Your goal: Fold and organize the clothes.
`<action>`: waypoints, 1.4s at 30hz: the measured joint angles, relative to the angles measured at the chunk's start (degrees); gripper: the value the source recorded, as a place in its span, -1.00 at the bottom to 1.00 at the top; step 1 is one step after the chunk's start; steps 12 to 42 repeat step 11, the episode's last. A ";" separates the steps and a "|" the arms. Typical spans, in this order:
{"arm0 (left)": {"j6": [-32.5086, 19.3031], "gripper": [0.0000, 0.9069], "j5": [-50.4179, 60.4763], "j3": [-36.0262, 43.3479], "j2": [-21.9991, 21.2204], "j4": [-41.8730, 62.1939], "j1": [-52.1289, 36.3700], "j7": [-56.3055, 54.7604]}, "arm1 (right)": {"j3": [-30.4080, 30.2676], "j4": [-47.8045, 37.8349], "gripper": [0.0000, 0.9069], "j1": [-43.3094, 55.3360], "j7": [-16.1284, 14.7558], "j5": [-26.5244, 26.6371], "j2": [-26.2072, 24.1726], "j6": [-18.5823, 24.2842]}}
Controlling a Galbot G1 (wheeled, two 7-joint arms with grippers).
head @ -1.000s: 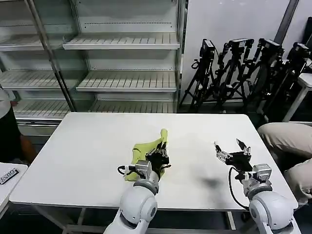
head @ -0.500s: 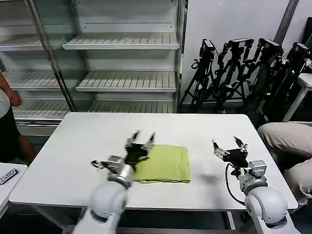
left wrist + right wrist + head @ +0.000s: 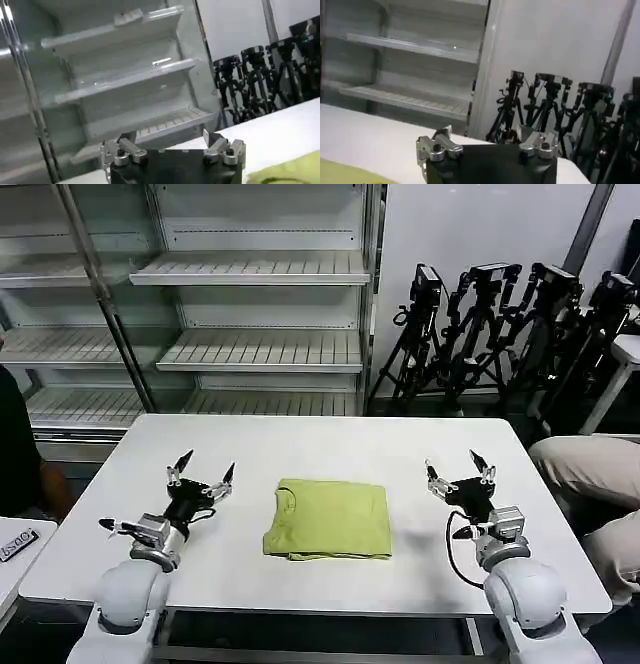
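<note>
The lime yellow-green T-shirt (image 3: 328, 520) lies folded into a compact, roughly square packet just below the middle of the head view, flat on the white table (image 3: 330, 446). Its round neck opening sits at the packet's upper left corner, and layered edges of fabric show along the lower side. A corner of the same green cloth peeks in at the lower right of the left wrist view (image 3: 290, 172), and a sliver of it shows at the lower left of the right wrist view (image 3: 350, 173).

Neither arm touches the shirt. The left claw (image 3: 201, 475) hovers over bare table left of the packet, well apart from it, its two fingers spread wide and holding nothing. The right claw (image 3: 458, 472) hovers on the other side, right of the shirt and also apart from it, likewise spread wide and empty. The two stand at about the same height in the frame, with the shirt between them. In each wrist view the claw's fingers (image 3: 222, 150) (image 3: 536, 145) show at the bottom of the frame, set wide with nothing between them.

Beyond the table's far edge, pale metal shelves (image 3: 250, 269) fill the upper left and middle of the head view. A row of black tripods (image 3: 500, 334) stands against the wall at the upper right. At the right edge, a person's legs in beige trousers (image 3: 590, 474) come close to the table's corner.
</note>
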 measured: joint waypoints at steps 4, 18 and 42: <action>-2.69 1.00 0.87 -1.50 0.27 0.49 0.59 1.27 | -0.44 -0.61 1.00 0.12 0.38 -1.39 -0.01 0.87; -5.46 1.00 2.28 -2.82 0.04 0.55 1.35 2.62 | -0.51 -0.41 1.00 -0.47 0.66 -3.40 -0.05 2.47; -5.46 1.00 2.28 -2.82 0.04 0.55 1.35 2.62 | -0.51 -0.41 1.00 -0.47 0.66 -3.40 -0.05 2.47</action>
